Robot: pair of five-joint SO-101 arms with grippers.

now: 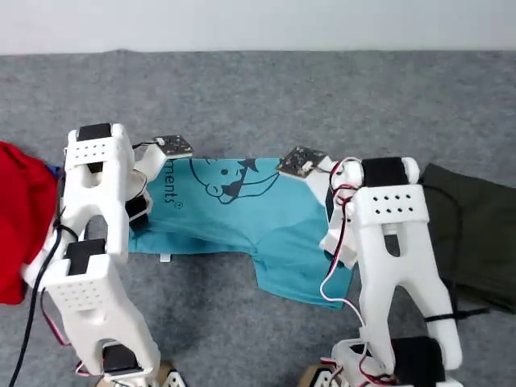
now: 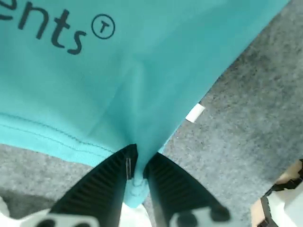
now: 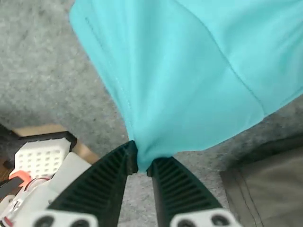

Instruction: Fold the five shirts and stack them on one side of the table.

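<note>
– Teal printed cloth shirt (image 1: 242,222), centre of grey felt surface (image 1: 242,89). Hold?
– Left gripper (image 2: 140,163), right gripper (image 3: 141,161) each pinch a slim edge fold; uneven lifting may slip one.

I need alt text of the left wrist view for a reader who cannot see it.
The black ribbed left gripper is shut on a pinched fold of a teal fabric shirt with dark printed letters. Under it lies the grey felt table surface.
</note>
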